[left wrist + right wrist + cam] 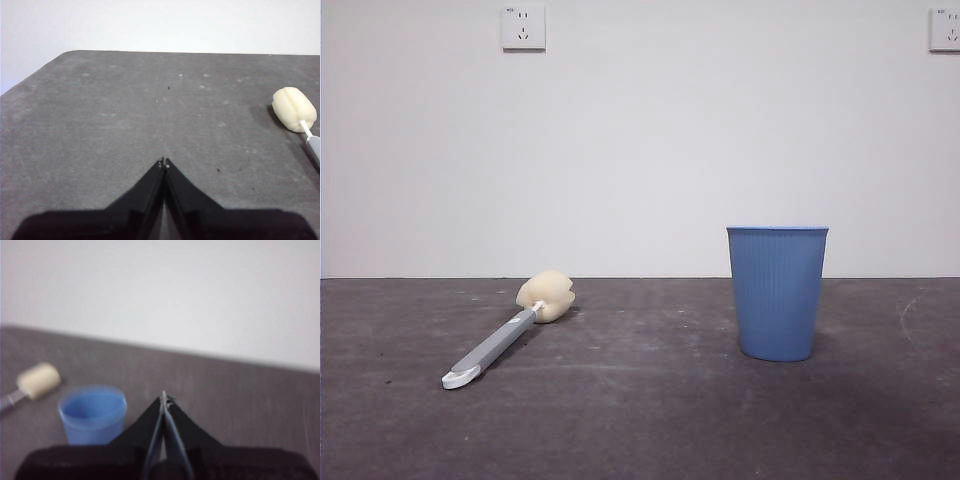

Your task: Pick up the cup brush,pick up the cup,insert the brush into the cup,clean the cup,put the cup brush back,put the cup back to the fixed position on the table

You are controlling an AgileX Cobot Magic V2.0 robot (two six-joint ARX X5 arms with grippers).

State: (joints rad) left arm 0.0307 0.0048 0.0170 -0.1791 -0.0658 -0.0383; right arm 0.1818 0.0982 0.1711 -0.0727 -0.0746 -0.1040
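Observation:
The cup brush (510, 334) lies flat on the table (640, 420) at the left, its cream sponge head toward the wall and its white looped tip toward the front. The blue ribbed cup (777, 292) stands upright at the right, mouth up. Neither arm shows in the front view. In the left wrist view my left gripper (164, 161) is shut and empty above bare table, with the cup brush's sponge head (294, 108) off to one side. In the right wrist view my right gripper (164, 396) is shut and empty, hovering beside the cup (92, 413), with the brush's sponge head (37, 380) beyond it.
A white wall rises behind the table, with a power socket (523, 27) high at the left and another (945, 29) at the top right corner. The table's rounded corner (70, 52) shows in the left wrist view.

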